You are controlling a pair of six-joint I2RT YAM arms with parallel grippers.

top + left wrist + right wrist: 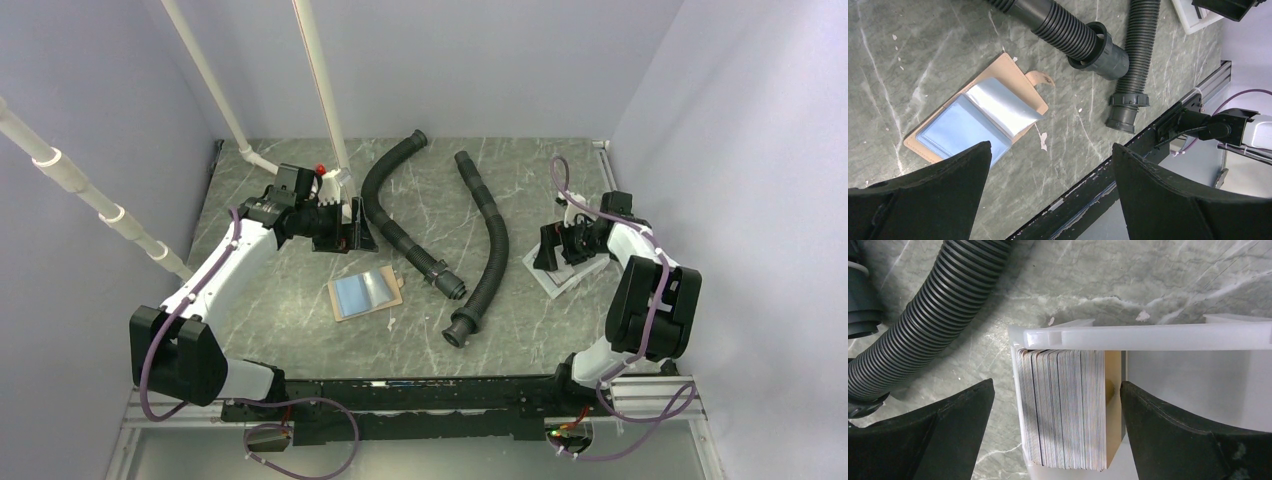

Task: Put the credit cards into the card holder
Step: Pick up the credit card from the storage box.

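The card holder (366, 293) lies open on the table, tan outside with blue and clear sleeves inside; in the left wrist view (975, 117) its snap tab points right. My left gripper (344, 235) is open and empty, above and behind the holder; in its wrist view (1050, 147) nothing is between the jaws. The credit cards (1063, 410) stand on edge as a thick stack in a white tray (1148, 337). My right gripper (558, 248) hangs over the tray, open, its jaws on either side of the stack (1056, 385) without touching it.
Two black corrugated hoses (395, 215) (488, 250) lie between the holder and the tray (562, 278). White pipes (318, 80) rise at the back left. A black rail (420, 395) runs along the near table edge.
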